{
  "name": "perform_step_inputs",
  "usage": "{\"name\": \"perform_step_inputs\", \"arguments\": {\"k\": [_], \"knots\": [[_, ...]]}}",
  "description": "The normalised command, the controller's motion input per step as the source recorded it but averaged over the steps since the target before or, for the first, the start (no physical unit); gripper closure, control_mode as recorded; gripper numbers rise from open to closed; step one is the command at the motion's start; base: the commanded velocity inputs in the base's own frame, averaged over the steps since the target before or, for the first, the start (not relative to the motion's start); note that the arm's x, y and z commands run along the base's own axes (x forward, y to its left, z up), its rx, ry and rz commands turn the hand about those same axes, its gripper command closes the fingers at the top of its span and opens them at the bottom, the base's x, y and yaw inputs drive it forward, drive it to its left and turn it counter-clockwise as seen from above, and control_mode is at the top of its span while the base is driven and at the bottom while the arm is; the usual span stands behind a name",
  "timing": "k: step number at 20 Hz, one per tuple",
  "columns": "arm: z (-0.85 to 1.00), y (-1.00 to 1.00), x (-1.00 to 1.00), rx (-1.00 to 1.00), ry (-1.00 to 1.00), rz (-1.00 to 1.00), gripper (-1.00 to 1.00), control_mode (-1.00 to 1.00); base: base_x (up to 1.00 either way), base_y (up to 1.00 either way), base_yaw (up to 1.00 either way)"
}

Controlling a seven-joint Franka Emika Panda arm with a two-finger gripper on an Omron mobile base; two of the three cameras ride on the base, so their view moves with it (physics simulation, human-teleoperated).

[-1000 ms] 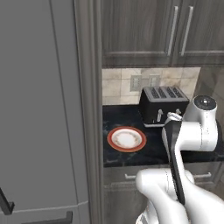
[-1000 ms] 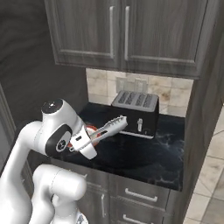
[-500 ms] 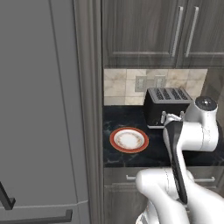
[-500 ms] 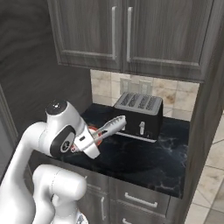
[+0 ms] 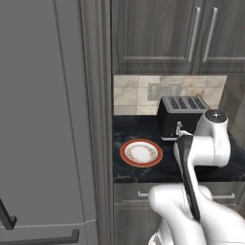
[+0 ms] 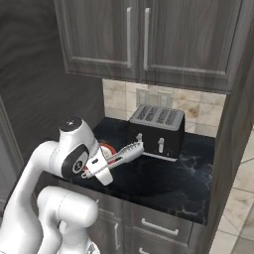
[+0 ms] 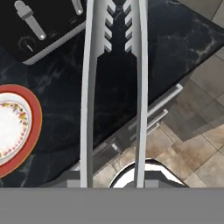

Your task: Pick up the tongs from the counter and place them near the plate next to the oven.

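Note:
My gripper [image 6: 100, 165] is shut on the tongs [image 6: 122, 154], holding them level above the front of the black counter [image 6: 171, 179]. In the hand view the two silvery arms of the tongs [image 7: 89, 87] run straight up from the bottom edge, their toothed tips over the counter [image 7: 175, 39]. The orange-rimmed plate [image 5: 141, 152] lies on the counter just left of my arm, and at the left edge of the hand view as the plate [image 7: 13, 127]. The oven's steel door is out of view.
A black four-slot toaster [image 6: 157, 130] stands at the back of the counter, behind the tongs' tips. Tall grey cabinetry [image 5: 52, 119] walls off the plate's left side. Upper cabinets [image 6: 149, 34] hang overhead. Drawer fronts [image 6: 158, 225] and tiled floor lie below the counter's edge.
The whole picture has shifted in both base views, so the camera has moved; plate and toaster sit further right in the left view. The tongs stay in my gripper.

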Motion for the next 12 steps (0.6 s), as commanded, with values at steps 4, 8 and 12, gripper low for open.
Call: {"name": "perform_step_inputs", "arguments": {"k": [4, 8, 12], "knots": [[-0.30, 0.00, 0.25, 0.07, 0.00, -0.11, 1.00, -1.00, 0.00, 0.00, 0.00], [-0.43, 0.00, 0.49, 0.05, 0.00, -0.01, 1.00, -1.00, 0.00, 0.00, 0.00], [-0.52, 0.00, 0.57, 0.02, 0.00, 0.00, 1.00, -1.00, 0.00, 0.00, 0.00]]}}
